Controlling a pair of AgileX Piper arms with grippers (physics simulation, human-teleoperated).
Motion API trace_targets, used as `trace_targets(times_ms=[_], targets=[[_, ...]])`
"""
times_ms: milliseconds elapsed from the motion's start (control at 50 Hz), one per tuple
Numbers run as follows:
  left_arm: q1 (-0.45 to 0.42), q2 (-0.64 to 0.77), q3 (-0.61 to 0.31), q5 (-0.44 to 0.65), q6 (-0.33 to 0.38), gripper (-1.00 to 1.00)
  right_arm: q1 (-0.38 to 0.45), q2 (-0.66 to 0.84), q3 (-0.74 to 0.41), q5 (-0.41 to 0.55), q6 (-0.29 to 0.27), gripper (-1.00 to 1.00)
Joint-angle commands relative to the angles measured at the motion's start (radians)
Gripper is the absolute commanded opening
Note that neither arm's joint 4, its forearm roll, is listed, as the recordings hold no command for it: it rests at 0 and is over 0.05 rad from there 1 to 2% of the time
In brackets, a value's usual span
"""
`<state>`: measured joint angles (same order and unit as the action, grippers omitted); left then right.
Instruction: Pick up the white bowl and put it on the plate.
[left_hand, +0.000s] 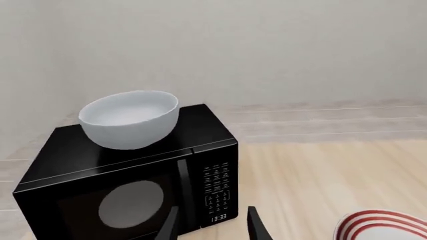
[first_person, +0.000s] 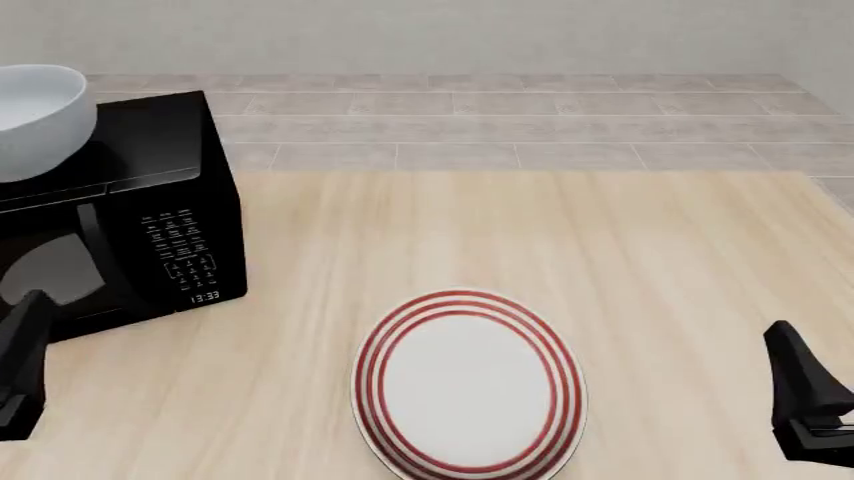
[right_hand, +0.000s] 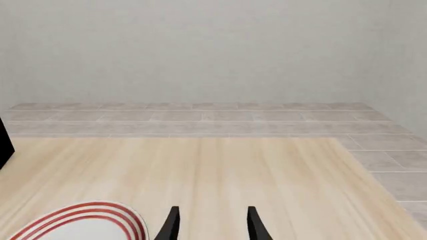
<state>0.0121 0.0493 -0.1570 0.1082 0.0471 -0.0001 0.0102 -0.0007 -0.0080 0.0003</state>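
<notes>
The white bowl (first_person: 40, 115) stands upright on top of a black microwave (first_person: 134, 230) at the table's far left; the left wrist view shows the bowl (left_hand: 130, 120) on the oven's roof. The red-ringed plate (first_person: 467, 385) lies flat on the wooden table near the front, around the middle. My left gripper (first_person: 20, 365) hovers low at the left edge, in front of the microwave door and well below the bowl. Its fingers (left_hand: 257, 226) are open and hold nothing. My right gripper (first_person: 807, 400) is at the right edge, right of the plate, also open and holding nothing (right_hand: 212, 225).
The microwave (left_hand: 133, 185) has a keypad and a clock display on its front. The light wood table (first_person: 641, 260) ends at a tiled floor behind it and to the right. The plate's rim (right_hand: 83, 220) shows beside the right fingers.
</notes>
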Motion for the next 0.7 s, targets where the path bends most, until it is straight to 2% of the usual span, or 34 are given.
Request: trace_targets(times_ms=[20, 140, 160, 180, 200, 220, 240, 360, 580, 620, 700], targets=[[0.02, 0.065, -0.151, 0.095, 0.058, 1.0, 0.001, 0.001, 0.0, -0.001, -0.001, 1.0], [0.022, 0.083, -0.217, 0.167, 0.108, 1.0, 0.0, 0.001, 0.0, -0.001, 0.0, 1.0], [0.024, 0.045, -0.164, 0.154, 0.123, 1.0, 0.0, 0.001, 0.0, -0.001, -0.001, 1.0], [0.017, 0.084, -0.253, 0.202, 0.13, 1.0, 0.0, 0.001, 0.0, -0.001, 0.0, 1.0], [0.008, 0.087, -0.281, 0.22, 0.126, 1.0, 0.0, 0.001, 0.0, -0.001, 0.0, 1.0], [0.007, 0.089, -0.29, 0.226, 0.131, 1.0, 0.001, 0.001, 0.0, -0.001, 0.0, 1.0], [0.009, 0.082, -0.297, 0.232, 0.168, 1.0, 0.0, 0.001, 0.0, -0.001, 0.0, 1.0], [0.004, 0.109, -0.363, 0.28, 0.213, 1.0, 0.0, 0.001, 0.0, -0.001, -0.001, 1.0], [-0.014, 0.15, -0.436, 0.356, 0.356, 1.0, 0.0, 0.001, 0.0, -0.001, 0.0, 1.0], [-0.009, 0.181, -0.474, 0.367, 0.346, 1.0, 0.0, 0.001, 0.0, -0.001, 0.0, 1.0], [-0.019, 0.209, -0.537, 0.41, 0.38, 1.0, 0.0, 0.001, 0.0, -0.001, 0.0, 1.0]])
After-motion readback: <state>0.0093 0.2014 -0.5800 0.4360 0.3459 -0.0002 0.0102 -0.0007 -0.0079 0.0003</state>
